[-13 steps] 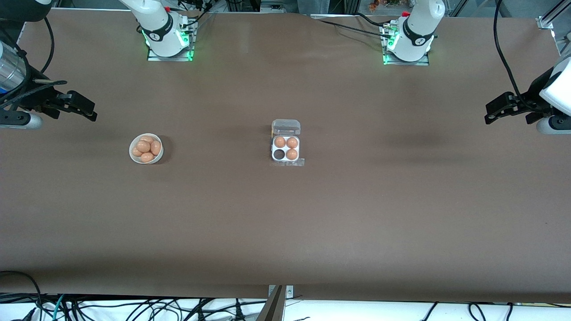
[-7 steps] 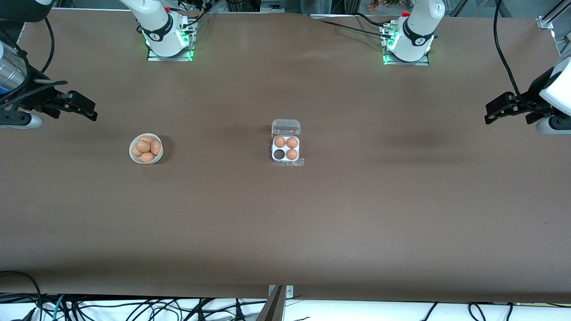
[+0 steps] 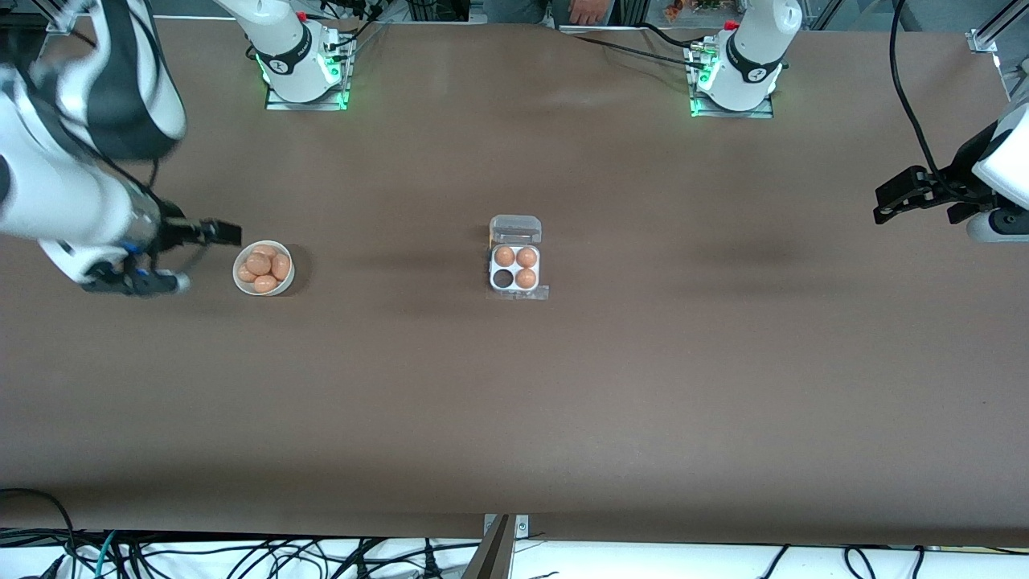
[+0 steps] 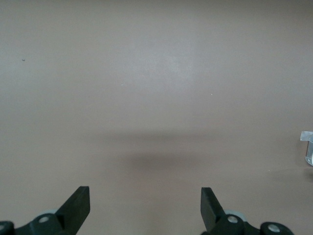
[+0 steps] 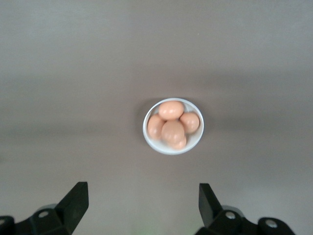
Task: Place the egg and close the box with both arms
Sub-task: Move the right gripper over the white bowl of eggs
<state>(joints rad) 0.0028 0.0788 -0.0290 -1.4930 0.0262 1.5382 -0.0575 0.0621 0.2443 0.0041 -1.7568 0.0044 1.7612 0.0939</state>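
The clear box (image 3: 516, 289) sits mid-table with its lid (image 3: 515, 229) open and lying back toward the bases. Three brown eggs (image 3: 526, 257) fill three of its cells, and one cell (image 3: 503, 278) is empty. A corner of the box shows in the left wrist view (image 4: 308, 147). My right gripper (image 3: 217, 233) is open and empty, up in the air beside the white bowl (image 3: 238, 277) at the right arm's end. In the right wrist view the gripper (image 5: 142, 200) is short of the bowl (image 5: 145, 128) of eggs (image 5: 172, 128). My left gripper (image 3: 888, 203) waits open and empty over the left arm's end; the left wrist view shows it (image 4: 145, 203) over bare table.
The brown table top (image 3: 514, 402) is bare nearer the camera. The two arm bases (image 3: 301, 72) stand along the table's edge farthest from the camera. Cables hang below the nearest table edge.
My right arm has swung in from the table's end and its gripper now sits close beside the bowl of eggs. The left arm, box and bowl have not moved.
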